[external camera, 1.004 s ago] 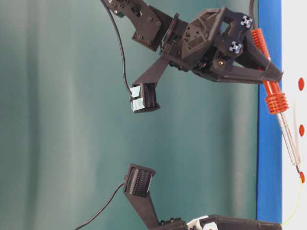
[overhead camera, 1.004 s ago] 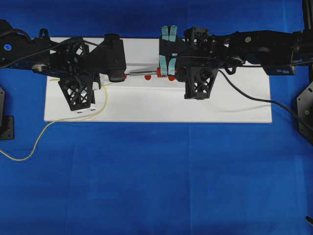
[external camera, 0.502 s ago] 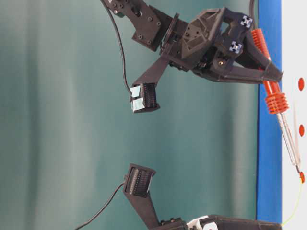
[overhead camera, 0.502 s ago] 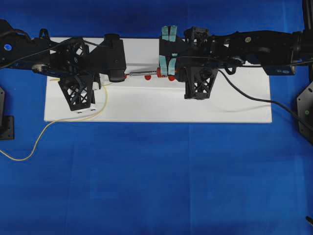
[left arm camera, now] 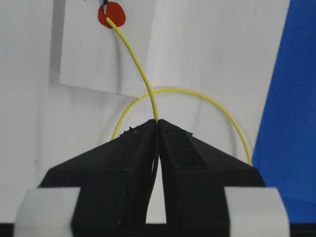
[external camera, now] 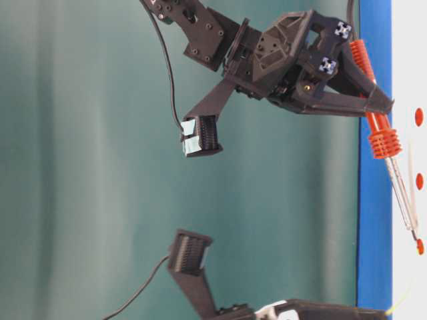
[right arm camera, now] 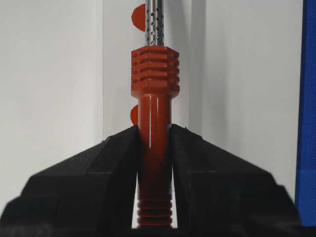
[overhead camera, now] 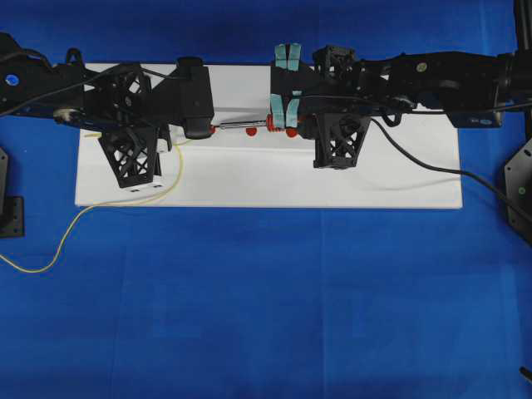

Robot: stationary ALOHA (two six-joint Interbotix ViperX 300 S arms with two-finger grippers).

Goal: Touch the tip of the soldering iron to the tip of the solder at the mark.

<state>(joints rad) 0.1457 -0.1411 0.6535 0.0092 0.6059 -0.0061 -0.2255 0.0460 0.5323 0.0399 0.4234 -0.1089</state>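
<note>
Left claw [left arm camera: 157,129] pinches the solder [left arm camera: 136,61], right claw [right arm camera: 154,136] clamps the soldering iron [right arm camera: 154,74]; only the left wrist view shows tips meeting.

Soldering iron [right arm camera: 154,98] tip beyond right wrist view's top edge

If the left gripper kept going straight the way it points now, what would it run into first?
Probably the red mark on the white board. The left gripper, shut on the solder, points along the wire to that dot, where the soldering iron tip already sits. Depth is unclear, so it might touch the board sooner.
</note>
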